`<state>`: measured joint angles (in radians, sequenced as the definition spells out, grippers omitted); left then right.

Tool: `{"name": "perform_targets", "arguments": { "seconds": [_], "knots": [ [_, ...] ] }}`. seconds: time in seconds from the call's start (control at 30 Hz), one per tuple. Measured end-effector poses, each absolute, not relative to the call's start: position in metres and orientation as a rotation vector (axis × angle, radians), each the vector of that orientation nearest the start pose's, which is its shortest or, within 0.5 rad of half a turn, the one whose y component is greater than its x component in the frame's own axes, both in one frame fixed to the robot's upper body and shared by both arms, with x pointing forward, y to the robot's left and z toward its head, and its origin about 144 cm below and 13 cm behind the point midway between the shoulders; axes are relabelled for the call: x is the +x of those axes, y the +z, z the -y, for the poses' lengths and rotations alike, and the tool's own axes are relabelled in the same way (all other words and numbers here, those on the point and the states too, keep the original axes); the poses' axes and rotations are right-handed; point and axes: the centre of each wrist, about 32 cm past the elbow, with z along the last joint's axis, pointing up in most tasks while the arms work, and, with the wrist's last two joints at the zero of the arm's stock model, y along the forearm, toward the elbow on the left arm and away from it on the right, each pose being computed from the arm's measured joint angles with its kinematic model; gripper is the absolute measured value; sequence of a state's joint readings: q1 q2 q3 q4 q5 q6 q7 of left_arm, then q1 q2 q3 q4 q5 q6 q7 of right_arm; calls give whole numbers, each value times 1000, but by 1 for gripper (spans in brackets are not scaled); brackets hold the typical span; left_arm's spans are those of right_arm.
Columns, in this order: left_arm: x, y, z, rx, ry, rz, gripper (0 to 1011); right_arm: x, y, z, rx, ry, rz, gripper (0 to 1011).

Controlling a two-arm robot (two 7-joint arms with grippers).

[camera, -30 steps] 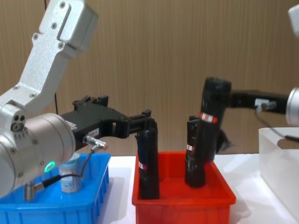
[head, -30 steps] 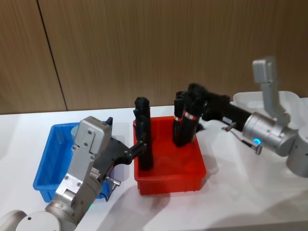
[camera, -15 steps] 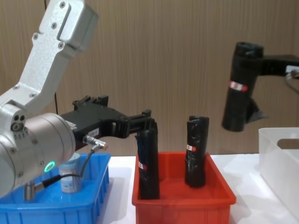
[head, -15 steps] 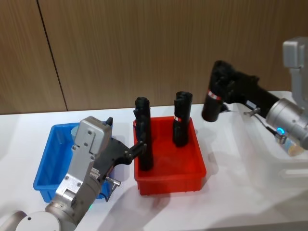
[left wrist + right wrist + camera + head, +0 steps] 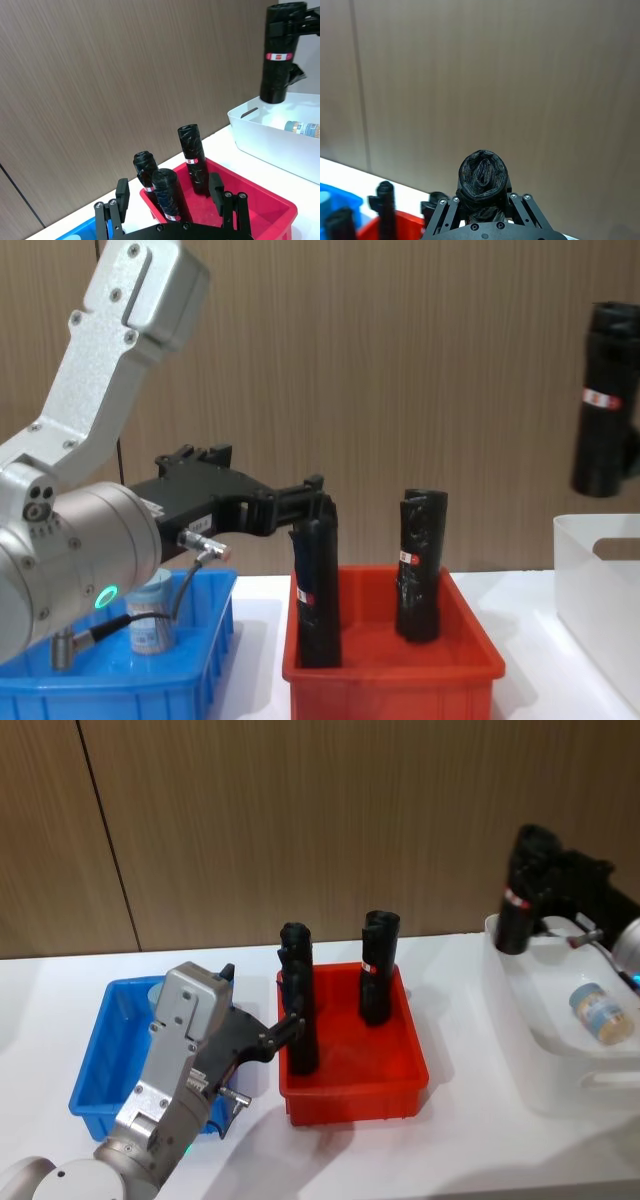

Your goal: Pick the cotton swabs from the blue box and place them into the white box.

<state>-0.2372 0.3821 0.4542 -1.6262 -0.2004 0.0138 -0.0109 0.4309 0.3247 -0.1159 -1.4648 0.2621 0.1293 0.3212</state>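
Our right end effector [image 5: 485,212] grips a black roll [image 5: 518,892] above the white box [image 5: 520,1020]; next we lower and release; left end effector [image 5: 170,205], open, straddles another roll [image 5: 167,195]

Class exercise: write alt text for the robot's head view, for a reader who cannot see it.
The right gripper holds a black roll upright above the white box, where a cotton swab jar lies. The left gripper sits around one of three black rolls standing in the red bin, beside the blue box.
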Motion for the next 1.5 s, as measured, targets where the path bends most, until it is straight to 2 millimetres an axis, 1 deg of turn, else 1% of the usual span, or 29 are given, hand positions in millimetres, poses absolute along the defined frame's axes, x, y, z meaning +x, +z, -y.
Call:
{"name": "perform_targets", "arguments": {
  "seconds": [0.17, 0.4, 0.57, 0.63, 0.7, 0.8, 0.83, 0.87, 0.93, 1.03, 1.07, 1.13, 1.17, 1.23, 1.27, 1.33, 1.43, 1.5],
  "knots": [
    [492, 1204, -198, 61, 1124, 268, 1004, 558, 1279, 307, -2, -1257, 201, 360],
    [492, 1204, -198, 61, 1124, 268, 1004, 554, 1275, 322, -61, -1352, 177, 360],
    [492, 1204, -198, 61, 1124, 268, 1004, 555, 1264, 338, -123, -1417, 124, 360],
    [492, 1204, -198, 61, 1124, 268, 1004, 556, 1263, 339, -129, -1422, 118, 360],
    [492, 1204, -198, 61, 1124, 268, 1004, 557, 1256, 346, -152, -1442, 91, 360],
    [492, 1204, -198, 61, 1124, 268, 1004, 557, 1252, 351, -166, -1453, 74, 360],
    [492, 1204, -198, 61, 1124, 268, 1004, 558, 1249, 353, -175, -1459, 63, 396],
    [492, 1204, -198, 61, 1124, 268, 1004, 558, 1248, 354, -178, -1462, 58, 409],
    [492, 1204, -198, 61, 1124, 268, 1004, 558, 1246, 358, -186, -1469, 47, 485],
    [492, 1204, -198, 61, 1124, 268, 1004, 559, 1242, 361, -194, -1476, 35, 538],
    [492, 1204, -198, 61, 1124, 268, 1004, 559, 1241, 362, -195, -1477, 33, 591],
    [492, 1204, -198, 61, 1124, 268, 1004, 559, 1240, 364, -197, -1480, 27, 640],
    [492, 1204, -198, 61, 1124, 268, 1004, 559, 1239, 365, -198, -1480, 23, 697],
    [492, 1204, -198, 61, 1124, 268, 1004, 559, 1238, 366, -199, -1481, 20, 731],
    [492, 1204, -198, 61, 1124, 268, 1004, 559, 1238, 367, -199, -1480, 19, 785],
    [492, 1204, -198, 61, 1124, 268, 1004, 559, 1237, 367, -200, -1481, 17, 832],
    [492, 1204, -198, 61, 1124, 268, 1004, 558, 1235, 369, -200, -1479, 16, 934],
    [492, 1204, -198, 61, 1124, 268, 1004, 558, 1235, 370, -199, -1478, 17, 977]
  ]
}}
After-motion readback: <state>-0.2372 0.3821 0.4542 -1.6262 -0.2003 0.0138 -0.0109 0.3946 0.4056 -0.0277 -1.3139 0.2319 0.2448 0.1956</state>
